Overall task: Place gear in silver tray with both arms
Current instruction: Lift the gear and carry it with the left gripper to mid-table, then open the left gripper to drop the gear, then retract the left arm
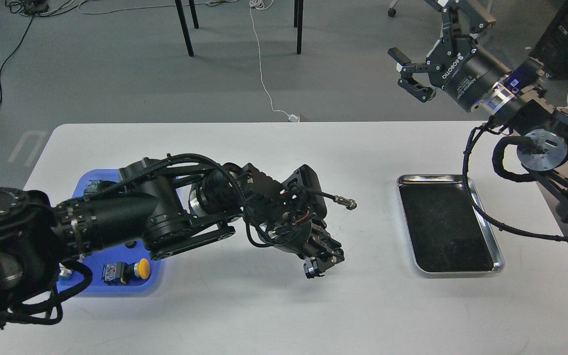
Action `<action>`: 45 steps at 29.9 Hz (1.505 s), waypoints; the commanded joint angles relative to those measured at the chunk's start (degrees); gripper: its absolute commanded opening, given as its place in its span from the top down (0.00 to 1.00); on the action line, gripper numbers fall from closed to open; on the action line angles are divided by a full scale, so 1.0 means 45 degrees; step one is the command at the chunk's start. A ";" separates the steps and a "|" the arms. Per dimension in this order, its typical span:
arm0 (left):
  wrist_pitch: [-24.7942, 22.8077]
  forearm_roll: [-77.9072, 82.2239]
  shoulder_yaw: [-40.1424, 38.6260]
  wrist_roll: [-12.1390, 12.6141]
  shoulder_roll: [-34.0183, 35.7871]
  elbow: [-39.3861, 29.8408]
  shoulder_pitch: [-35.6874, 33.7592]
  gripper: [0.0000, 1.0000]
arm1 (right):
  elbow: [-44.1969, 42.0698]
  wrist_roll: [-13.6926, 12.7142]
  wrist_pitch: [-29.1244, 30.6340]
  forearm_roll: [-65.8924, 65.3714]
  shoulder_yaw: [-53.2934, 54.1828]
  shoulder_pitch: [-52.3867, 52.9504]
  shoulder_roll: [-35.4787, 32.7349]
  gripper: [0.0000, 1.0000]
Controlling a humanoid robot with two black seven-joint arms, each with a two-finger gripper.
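Left gripper (323, 264) low over the middle of the tabletop (264, 305), pointing down and toward the near edge; fingers dark and bunched together, with something small and ring-like at the tip. Cannot tell whether open or closed, nor whether that small dark piece is the gear or part of the gripper itself.

Right gripper (409, 74) raised well above the far right corner, beyond the far edge, jaws spread wide, nothing between them.

Silver tray (481, 268) flat near the right edge, dark bottom bare as far as visible; no gear inside. A black cable from the right arm crossing over its right rim.

Blue tray (116, 288) near the left edge, largely covered by the left arm; a yellow-capped button (141, 267) and a few small parts visible at its near side, the rest hidden.

Judged from this: placement not yet done. Possibly a pick completed and a carry toward the silver tray under way, but unconfirmed. Left to do: bring the gear across to the silver tray, with the right arm taking some share, and set it down inside.

Gear itself not clearly identifiable anywhere.
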 commanded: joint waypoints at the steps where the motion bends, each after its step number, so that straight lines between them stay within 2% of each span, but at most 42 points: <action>1: 0.0001 0.0000 0.0200 0.0003 -0.0261 0.0998 -0.0007 0.89 | 0.0002 0.0005 0.0000 0.0000 -0.0008 -0.0083 -0.0046 0.00; 6: 0.0001 0.0000 0.0394 0.0003 -0.0261 0.1643 -0.0007 0.89 | -0.0018 0.0024 0.0000 0.0000 -0.0008 -0.0161 -0.0046 0.00; 14: 0.0001 0.0000 0.0591 0.0003 -0.0261 0.1683 -0.0007 0.86 | -0.0037 0.0024 0.0000 0.0000 -0.0008 -0.0161 -0.0046 0.00; 17: 0.0001 0.0000 0.0591 0.0003 -0.0261 0.1683 -0.0007 0.71 | -0.0057 0.0024 0.0000 0.0000 -0.0008 -0.0161 -0.0084 0.00; 20: 0.0001 0.0000 0.0591 0.0003 -0.0261 0.1683 -0.0007 0.43 | -0.0037 0.0025 0.0000 0.0000 -0.0008 -0.0181 -0.0163 0.00; 22: 0.0001 0.0000 0.0571 0.0003 -0.0261 0.1664 -0.0007 0.35 | -0.0037 0.0024 0.0000 0.0000 -0.0008 -0.0161 -0.0221 0.00; 24: 0.0001 0.0000 0.0455 0.0003 -0.0261 0.1508 -0.0026 0.19 | -0.0037 0.0044 0.0020 0.0000 -0.0008 -0.0181 -0.0377 0.00; 29: 0.0285 0.0000 0.0337 0.0003 -0.0261 0.1236 -0.0338 0.08 | 0.0040 0.0063 0.0195 -0.0058 -0.0066 -0.0220 -0.0884 0.00; 31: 0.0500 0.0000 -0.0148 0.0003 0.0340 0.0787 -0.0378 0.05 | 0.0177 0.0083 0.0351 -0.0427 -0.0513 -0.0220 -0.1469 0.00; 34: 0.0617 -0.1873 -0.1125 0.0003 0.1901 0.0395 -0.0242 0.03 | 0.0450 0.0161 0.0675 -0.2024 -0.1061 -0.0239 -0.2172 0.00; 36: 0.1104 -0.3163 -0.1673 0.0003 0.2879 0.0394 -0.0086 0.03 | 0.0665 0.0472 0.0675 -0.3567 -0.1257 -0.0259 -0.2660 0.00; 38: 0.1729 -0.5072 -0.2180 0.0003 0.3720 0.0394 0.0595 0.03 | 0.1016 0.0979 0.0675 -0.5090 -0.1433 -0.0375 -0.2955 0.00; 41: 0.2374 -0.9092 -0.3117 0.0003 0.4716 0.0356 0.1650 0.03 | 0.1407 0.2106 0.0675 -0.7589 -0.1726 -0.0396 -0.3053 0.00; 45: 0.2532 -1.4212 -0.4289 0.0003 0.5791 0.0025 0.3173 0.02 | 0.1758 0.2106 0.0675 -1.1026 -0.2292 -0.0298 -0.2897 0.00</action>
